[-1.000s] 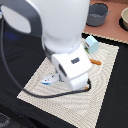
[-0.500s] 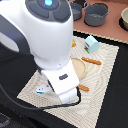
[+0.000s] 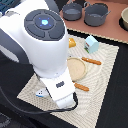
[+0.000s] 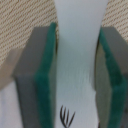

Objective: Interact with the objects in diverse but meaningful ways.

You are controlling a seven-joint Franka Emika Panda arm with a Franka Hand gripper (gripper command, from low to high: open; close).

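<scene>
2 pads: pincer (image 4: 77,75) clamped on the white fish (image 4: 80,60)
Box (image 3: 91,44): pale blue, on the mat (image 3: 102,90)
Plate (image 3: 76,68): beside the arm (image 3: 42,45)

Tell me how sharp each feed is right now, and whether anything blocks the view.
Exterior view: soft, low resolution, evenly lit, the arm's white body hiding much of the striped mat. Wrist view: very close and blurred; the green pads squeeze a white piece, edges smeared, only woven mat behind.
</scene>
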